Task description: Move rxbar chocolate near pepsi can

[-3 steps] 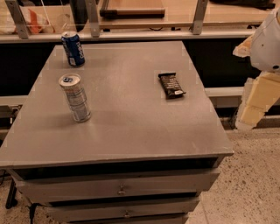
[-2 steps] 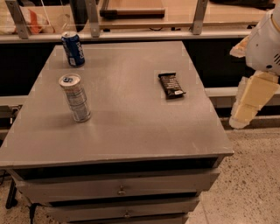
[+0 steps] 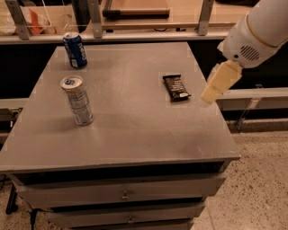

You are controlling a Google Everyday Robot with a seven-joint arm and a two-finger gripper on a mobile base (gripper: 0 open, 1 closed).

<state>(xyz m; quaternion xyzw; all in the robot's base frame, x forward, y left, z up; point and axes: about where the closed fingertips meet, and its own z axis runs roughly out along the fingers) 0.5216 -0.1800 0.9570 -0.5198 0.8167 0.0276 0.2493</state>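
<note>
Bar: the rxbar chocolate (image 3: 176,87) lies flat on the right half of the worktop (image 3: 135,130). Its dark wrapper faces up with the pale lettering showing, and its long side runs roughly away from the camera. It is near the right edge and touches nothing else.
Claw: the claw (image 3: 211,92) is a cream wedge seen against the worktop's right edge, just to the right of the bar. Its tip slants down and left toward the bar but stays apart from it. It holds nothing, and it is wide open.
Arm: the white rounded arm (image 3: 258,29) comes in from the upper right corner and has a patch of small holes on its side.
Pepsi can: the pepsi can (image 3: 74,50) stands upright by the far left corner, dark blue with a silver top. It is well apart from the bar, across the width of the worktop.
Other can: the silver can (image 3: 77,100) is taller and slimmer. It stands upright on the left side, nearer the camera than the pepsi can and apart from it.
Worktop: grey, flat and matte, carrying only the bar and the two cans.
Drawers: two grey drawer fronts (image 3: 90,194) sit under the front edge, each with a small knob.
Behind: a rail with metal posts (image 3: 95,18) and a wooden board (image 3: 135,6) beyond it.
Floor: a speckled floor (image 3: 256,184) shows at the lower right.
</note>
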